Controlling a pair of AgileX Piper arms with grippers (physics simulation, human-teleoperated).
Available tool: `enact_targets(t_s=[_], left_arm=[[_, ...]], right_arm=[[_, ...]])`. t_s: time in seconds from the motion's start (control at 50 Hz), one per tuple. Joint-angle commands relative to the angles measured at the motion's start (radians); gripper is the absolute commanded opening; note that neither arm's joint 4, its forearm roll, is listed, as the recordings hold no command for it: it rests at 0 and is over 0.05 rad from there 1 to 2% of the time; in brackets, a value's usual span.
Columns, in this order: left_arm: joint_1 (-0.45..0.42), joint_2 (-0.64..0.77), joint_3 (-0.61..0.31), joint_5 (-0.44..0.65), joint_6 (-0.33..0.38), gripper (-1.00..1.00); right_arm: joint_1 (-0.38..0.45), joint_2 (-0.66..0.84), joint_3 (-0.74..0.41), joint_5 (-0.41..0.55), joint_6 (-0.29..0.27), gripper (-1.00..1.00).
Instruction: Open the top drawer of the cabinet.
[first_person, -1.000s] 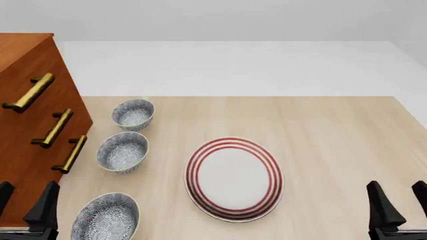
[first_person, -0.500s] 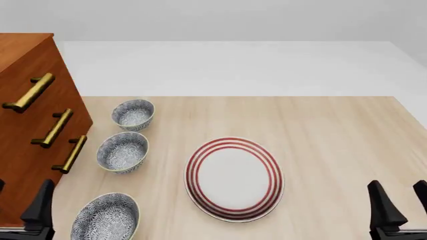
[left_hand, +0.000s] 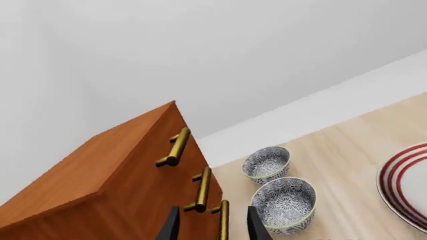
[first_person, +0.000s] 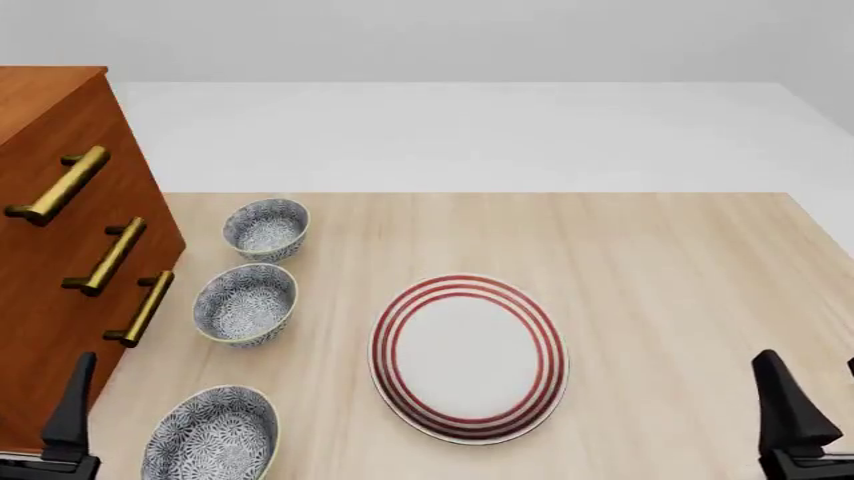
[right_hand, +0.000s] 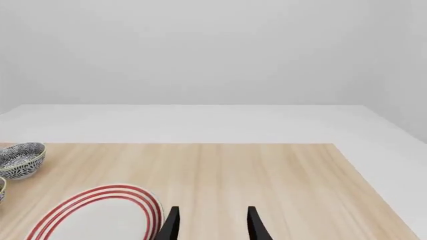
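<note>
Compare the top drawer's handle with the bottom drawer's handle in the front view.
The top handle sits highest and farthest up the cabinet front, and looks longer and thicker from this camera; the bottom handle sits lowest, nearest the middle bowl, and looks shorter. Both are brass bars on two posts, tilted alike, on shut drawers, with neither claw touching them.

A pale wooden table (first_person: 667, 260) on white floor — plain grey-white wall behind.

Reddish-brown cabinet (first_person: 54, 290) at table's left edge, top drawer (first_person: 83, 150) shut, brass bar handle (first_person: 59, 186) slanted.
</note>
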Motion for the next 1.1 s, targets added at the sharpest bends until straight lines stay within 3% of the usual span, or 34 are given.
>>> enact_targets(t_s=[0.02,0.32,0.6,0.9,1.1], left_arm=[[-0.001,0.000,0.000,-0.039,0.133,1.00],[0.005,0.000,0.002,-0.088,0.281,1.00],[0.006,0.000,0.013,-0.095,0.362,1.00],[-0.011,0.003,0.042,-0.119,0.518,1.00],[0.006,0.091,0.046,-0.217,0.612,1.00]], right_arm=[[0.000,0.000,-0.014,0.016,0.001,1.00],[0.000,0.000,-0.010,0.011,0.001,1.00],[0.000,0.000,-0.010,0.011,0.001,1.00],[0.000,0.000,-0.010,0.011,0.001,1.00],[0.000,0.000,-0.010,0.011,0.001,1.00]])
